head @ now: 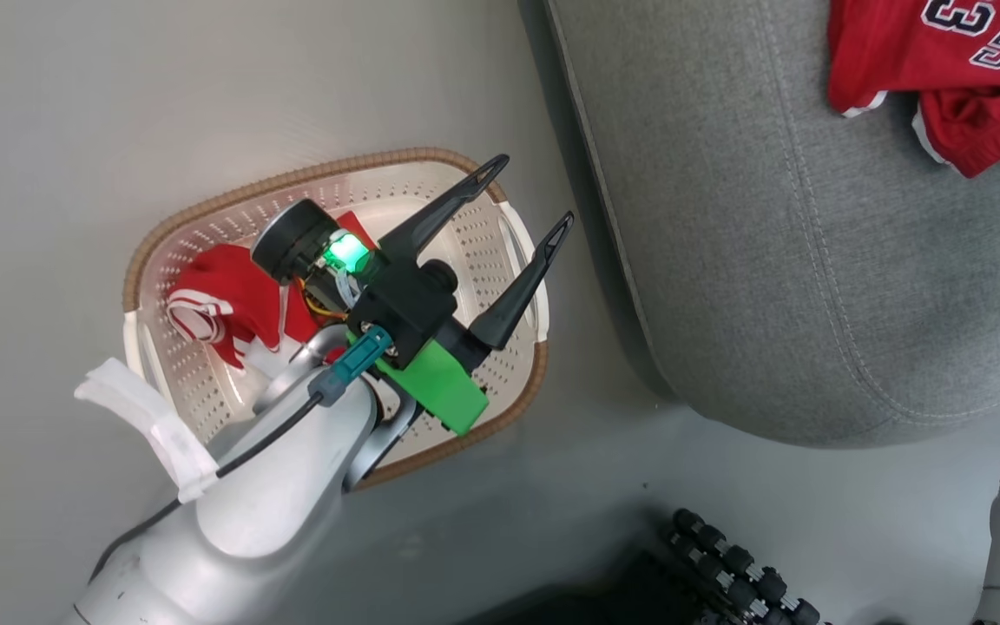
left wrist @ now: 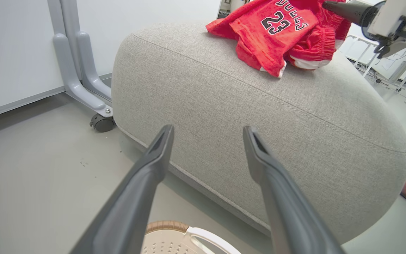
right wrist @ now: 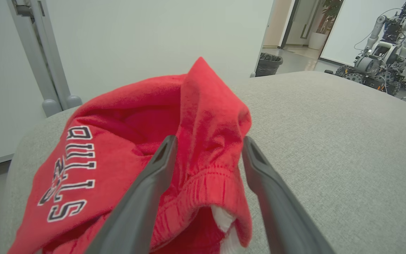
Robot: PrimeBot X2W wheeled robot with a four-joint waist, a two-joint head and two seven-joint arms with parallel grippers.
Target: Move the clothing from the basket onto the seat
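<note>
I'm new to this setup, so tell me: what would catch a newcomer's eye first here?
The bright red BULLS 23 garment lies crumpled on the grey seat, with the right pincer open astride a raised fold. A second red garment with white stripes sits in the cream basket on the floor, the open left pincer above it.

Grey floor (head: pixel 49 104) w/ seat (head: pixel 769 217) & basket (head: pixel 292 178) just beside each other.
Seat top: red BULLS 23 jersey (head: pixel 943 52) bunched nr one end; basket holds a red/white garment (head: pixel 231 304) inside.
</note>
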